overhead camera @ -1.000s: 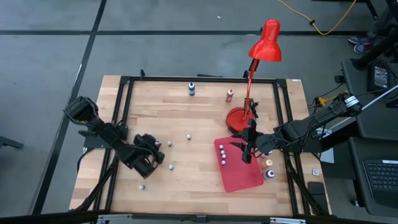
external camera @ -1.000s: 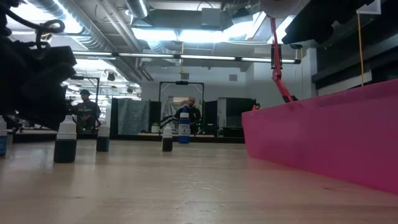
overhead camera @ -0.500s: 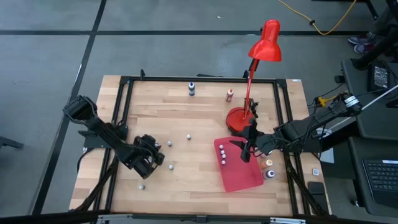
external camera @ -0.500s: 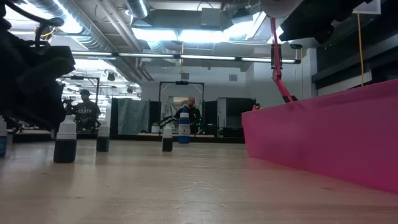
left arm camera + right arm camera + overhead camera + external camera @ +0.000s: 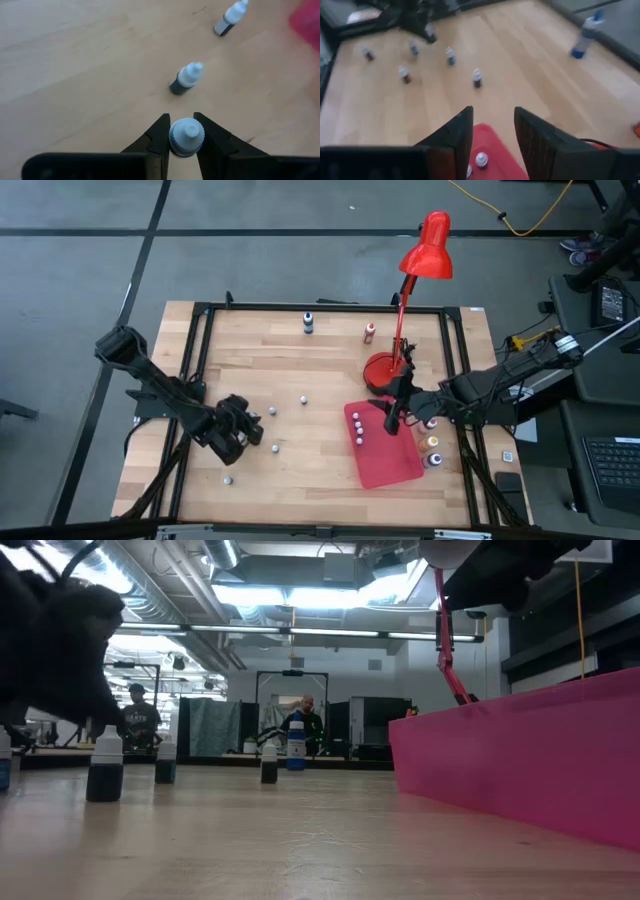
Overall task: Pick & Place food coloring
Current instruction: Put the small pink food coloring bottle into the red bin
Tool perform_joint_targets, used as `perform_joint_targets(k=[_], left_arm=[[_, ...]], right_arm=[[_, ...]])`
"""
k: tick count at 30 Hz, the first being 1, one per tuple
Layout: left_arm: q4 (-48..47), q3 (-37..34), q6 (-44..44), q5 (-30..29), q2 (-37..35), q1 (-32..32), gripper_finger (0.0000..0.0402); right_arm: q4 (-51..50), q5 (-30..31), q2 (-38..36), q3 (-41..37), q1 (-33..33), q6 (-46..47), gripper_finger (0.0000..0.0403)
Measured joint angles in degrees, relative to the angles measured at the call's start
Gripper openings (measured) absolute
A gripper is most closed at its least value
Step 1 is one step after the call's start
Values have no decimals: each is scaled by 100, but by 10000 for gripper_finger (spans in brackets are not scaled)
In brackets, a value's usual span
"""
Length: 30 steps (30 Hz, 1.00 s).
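High view: my left gripper point(image 5: 243, 432) hangs at the table's eight o'clock; right gripper point(image 5: 390, 420) over the mat point(image 5: 388, 450). Left wrist view: fingers point(image 5: 157, 135) clamp a bottle point(image 5: 186, 137). Right wrist view: jaws parted, empty.

On the pale wooden table point(image 5: 330, 370), small white-capped bottles point(image 5: 357, 428) are seen upon a flat red rectangular mat point(image 5: 390, 455).
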Motion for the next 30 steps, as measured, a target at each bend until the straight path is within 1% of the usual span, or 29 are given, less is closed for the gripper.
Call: perform_joint_targets(k=[2, 4, 9, 15, 18, 23, 26, 30], left_arm=[[-7, 8, 55, 11, -226, 65, 64], [-10, 79, 363, 7, -463, 157, 64], [-11, 328, 1746, 67, -1100, 558, 64], [-13, 713, 3245, 457, -1748, 1211, 64], [-15, 956, 3917, 645, -1982, 1581, 64], [-15, 1442, 4834, 1217, -2172, 2295, 64], [-9, 1780, 5366, 1543, -2160, 2703, 64], [123, 2170, 5982, 2094, -2054, 3196, 64]], right_arm=[[100, -389, 0, 0, -108, -216, 145], [311, -808, 0, 0, -222, -473, 145], [836, -1521, 0, 0, -424, -1116, 145], [1561, -2132, 0, 0, -647, -1269, 145], [1937, -2338, 0, 0, -753, -1288, 145], [2413, -2557, 0, 0, -891, -1375, 148], [2638, -2598, 0, 0, -953, -1286, 162], [2802, -2612, 2, 0, -980, -1297, 194]])
